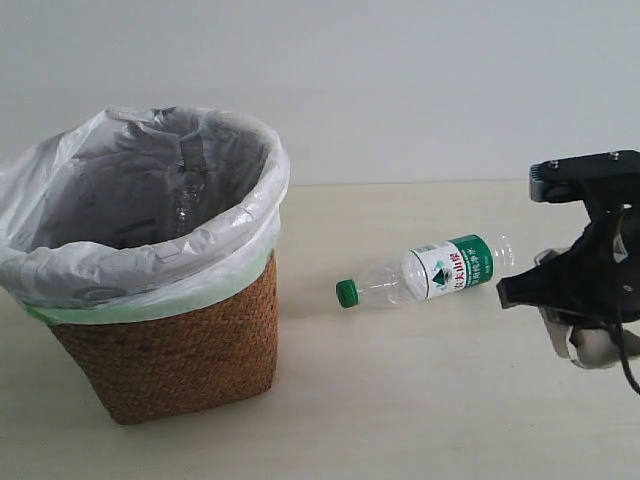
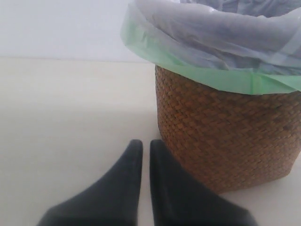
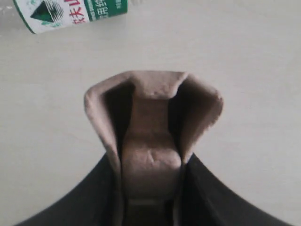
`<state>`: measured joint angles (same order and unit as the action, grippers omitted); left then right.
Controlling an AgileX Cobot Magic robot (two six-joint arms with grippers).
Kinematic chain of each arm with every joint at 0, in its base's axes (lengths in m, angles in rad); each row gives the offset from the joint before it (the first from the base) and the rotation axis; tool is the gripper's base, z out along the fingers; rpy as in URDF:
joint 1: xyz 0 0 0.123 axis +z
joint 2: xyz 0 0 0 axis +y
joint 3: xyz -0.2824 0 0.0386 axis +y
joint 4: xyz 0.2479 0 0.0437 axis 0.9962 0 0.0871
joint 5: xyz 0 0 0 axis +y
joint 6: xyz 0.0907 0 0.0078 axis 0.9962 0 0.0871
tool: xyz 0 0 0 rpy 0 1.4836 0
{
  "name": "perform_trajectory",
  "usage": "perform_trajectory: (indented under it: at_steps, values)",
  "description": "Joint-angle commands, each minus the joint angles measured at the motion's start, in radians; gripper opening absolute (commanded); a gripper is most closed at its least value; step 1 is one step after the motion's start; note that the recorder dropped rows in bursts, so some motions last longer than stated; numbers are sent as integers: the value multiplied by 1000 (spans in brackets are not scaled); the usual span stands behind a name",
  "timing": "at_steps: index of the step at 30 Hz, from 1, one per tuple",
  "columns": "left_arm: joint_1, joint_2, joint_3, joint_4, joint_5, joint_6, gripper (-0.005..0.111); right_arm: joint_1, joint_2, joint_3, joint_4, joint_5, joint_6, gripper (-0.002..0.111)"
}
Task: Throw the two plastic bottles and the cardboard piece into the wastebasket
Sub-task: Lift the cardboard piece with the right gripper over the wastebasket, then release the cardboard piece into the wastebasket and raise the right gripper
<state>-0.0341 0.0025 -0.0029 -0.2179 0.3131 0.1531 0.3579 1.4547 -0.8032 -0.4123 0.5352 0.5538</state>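
Note:
The wicker wastebasket (image 1: 190, 350) with its white bag stands at the left. A clear bottle shape (image 1: 184, 205) shows inside it; its label is hidden. The shorter bottle (image 1: 430, 272), green cap and green-and-white label, lies on its side mid-table, also at the edge of the right wrist view (image 3: 70, 12). My right gripper (image 1: 560, 295) hovers just right of it, shut on the grey-brown cardboard piece (image 3: 153, 108), which sticks out past the fingers (image 3: 150, 162). My left gripper (image 2: 145, 146) is shut and empty, held well above the table beside the basket's woven wall (image 2: 225, 132); the exterior view does not show it.
A pale tabletop (image 1: 420, 400) spreads between the basket and the right arm. A plain white wall lies behind. The bag's pale green edge (image 2: 197, 70) overhangs the basket rim above my left gripper.

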Motion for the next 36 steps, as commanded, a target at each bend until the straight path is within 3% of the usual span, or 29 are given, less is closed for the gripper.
perform_trajectory:
  at_steps: [1,3,5,7,9,10,12,16,18,29,36]
  values:
    - [3,-2,3,2,-3,-9,6,4,40,-65,47,-60,5,0]
    - [3,-2,3,2,-3,-9,6,80,51,-210,178,-39,-129,2]
    - [3,-2,3,2,-3,-9,6,165,53,-371,345,4,-265,13]
    - [3,-2,3,2,-3,-9,6,245,63,-542,504,34,-328,33]
    - [3,-2,3,2,-3,-9,6,311,100,-765,680,37,-338,72]
    - [3,-2,3,2,-3,-9,6,327,128,-868,692,78,-297,83]
    - [3,-2,3,2,-3,-9,6,327,167,-970,655,167,-238,82]
    - [3,-2,3,2,-3,-9,6,319,217,-1051,466,356,-189,61]
    - [3,-2,3,2,-3,-9,6,309,228,-1051,386,409,-171,57]
    - [3,-2,3,2,-3,-9,6,117,278,-927,198,592,-183,57]
    - [3,-2,3,2,-3,-9,6,31,359,-810,198,531,30,57]
